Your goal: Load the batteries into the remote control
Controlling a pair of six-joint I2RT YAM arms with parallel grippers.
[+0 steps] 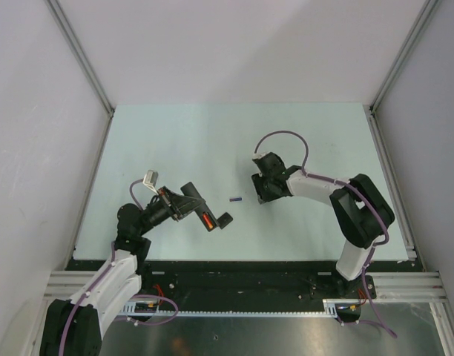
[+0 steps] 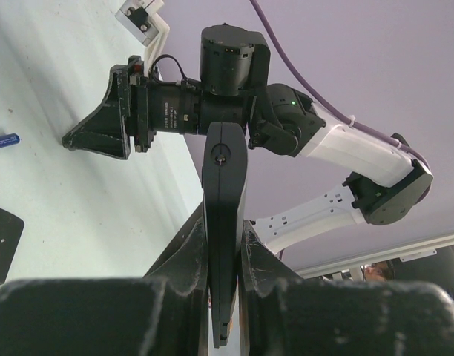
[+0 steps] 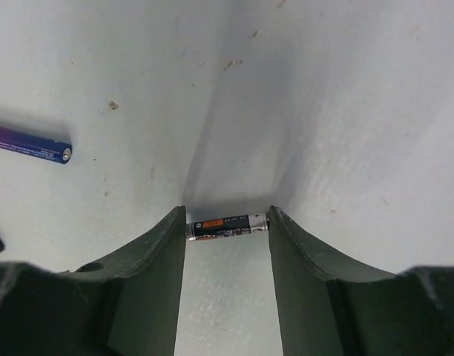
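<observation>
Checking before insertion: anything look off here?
One thing: the dark battery sits end to end between the fingertips of the right gripper, held by its ends rather than its sides, so it may slip. Nothing else stands out.

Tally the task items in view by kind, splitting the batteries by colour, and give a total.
Red battery: 1
Blue-purple battery: 1
Dark battery: 1
Remote control: 1
Detached cover: 1
Total: 5
</observation>
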